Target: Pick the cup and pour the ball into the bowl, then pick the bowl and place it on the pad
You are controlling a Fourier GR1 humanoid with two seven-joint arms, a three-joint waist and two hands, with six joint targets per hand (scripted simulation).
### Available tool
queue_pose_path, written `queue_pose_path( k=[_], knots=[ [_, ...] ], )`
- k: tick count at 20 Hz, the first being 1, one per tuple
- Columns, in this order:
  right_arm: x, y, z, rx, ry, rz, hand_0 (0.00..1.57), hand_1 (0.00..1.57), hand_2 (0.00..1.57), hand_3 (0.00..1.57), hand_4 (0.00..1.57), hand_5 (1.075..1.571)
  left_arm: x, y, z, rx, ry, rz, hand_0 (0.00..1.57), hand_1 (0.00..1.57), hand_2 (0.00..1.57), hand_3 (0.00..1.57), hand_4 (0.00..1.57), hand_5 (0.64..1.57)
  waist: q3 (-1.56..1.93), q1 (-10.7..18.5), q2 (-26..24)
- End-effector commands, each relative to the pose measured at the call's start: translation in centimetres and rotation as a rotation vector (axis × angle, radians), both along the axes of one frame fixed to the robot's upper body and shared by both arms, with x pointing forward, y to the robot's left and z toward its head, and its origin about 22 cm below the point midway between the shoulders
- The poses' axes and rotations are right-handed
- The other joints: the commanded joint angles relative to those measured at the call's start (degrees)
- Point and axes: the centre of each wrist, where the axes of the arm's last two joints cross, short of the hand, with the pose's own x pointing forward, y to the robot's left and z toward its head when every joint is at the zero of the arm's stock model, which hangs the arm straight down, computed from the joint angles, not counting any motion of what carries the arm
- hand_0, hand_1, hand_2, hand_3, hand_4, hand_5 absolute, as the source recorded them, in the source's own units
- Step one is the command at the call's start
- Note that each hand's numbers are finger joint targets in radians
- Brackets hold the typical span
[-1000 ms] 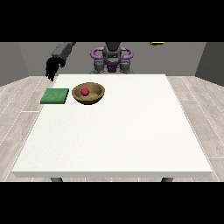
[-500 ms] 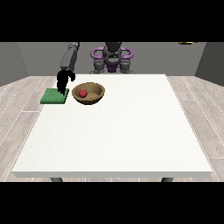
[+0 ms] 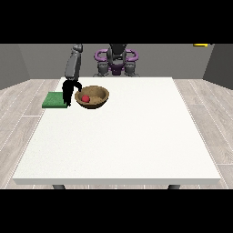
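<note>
One view only, from across the table. Nearest the camera: broad white table (image 3: 118, 145), front half bare, two dark legs just visible under the front edge.

Farther back, near the table's far left corner as seen: wooden bowl (image 3: 92, 97), upright on the tabletop, red ball (image 3: 85, 98) lying inside it toward its left side. Just left of the bowl: flat green pad (image 3: 55, 100), lying at the table's left edge, close beside the bowl but not seen to touch it. Bowl off the pad, resting on the white surface. Cup not made out anywhere in this view.

Between pad and bowl: black hand at the view's left (image 3: 68, 92), hanging down from a grey forearm (image 3: 73, 66) that descends steeply from above. Hand pointing downward, lower end at the pad's right edge, just beside the bowl's left rim. Contact with bowl or pad cannot be confirmed. Fingers too small and dark to read; open or closed cannot be told.

Farthest back, behind the table's far edge: robot torso (image 3: 116, 61), grey with purple rings at the shoulders, centred on the table. Hand at the view's right not seen. Small yellow object (image 3: 203, 44) high at upper right, against the grey wall. Pale plank floor to either side.
</note>
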Motion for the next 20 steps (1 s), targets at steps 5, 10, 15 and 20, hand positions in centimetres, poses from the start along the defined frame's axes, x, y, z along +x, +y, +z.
queue_pose_path(
  k=[5,10,15,20],
  knots=[
    [1.3,0.0,0.2,-0.021,-0.037,-0.007,0.0,0.0,0.0,0.0,0.48,1.549,-1.9,3.2,3.8,0.006,-0.07,0.011,0.0,0.0,0.0,0.0,1.01,1.534,0.01,0.0,3.8],
    [1.8,2.2,-0.2,0.001,-0.037,-0.01,0.0,0.0,0.0,0.0,0.46,1.547,-2.1,2.7,1.6,0.007,-0.064,-0.01,0.0,0.0,0.0,0.0,1.02,1.538,-0.02,0.9,3.9],
    [3.2,6.3,0.0,-0.004,-0.027,-0.001,0.0,0.0,0.0,0.0,0.47,1.549,-2.2,3.8,2.4,-0.004,-0.048,0.003,0.0,0.0,0.0,0.0,1.02,1.541,-0.05,1.2,2.3],
    [0.4,1.3,-2.1,-0.029,0.133,-0.17,0.88,0.88,0.58,0.0,0.61,1.514,-3.4,4.0,6.0,0.011,-0.121,-0.016,0.0,0.0,0.0,0.0,1.02,1.535,0.05,2.0,6.9]
  ],
)
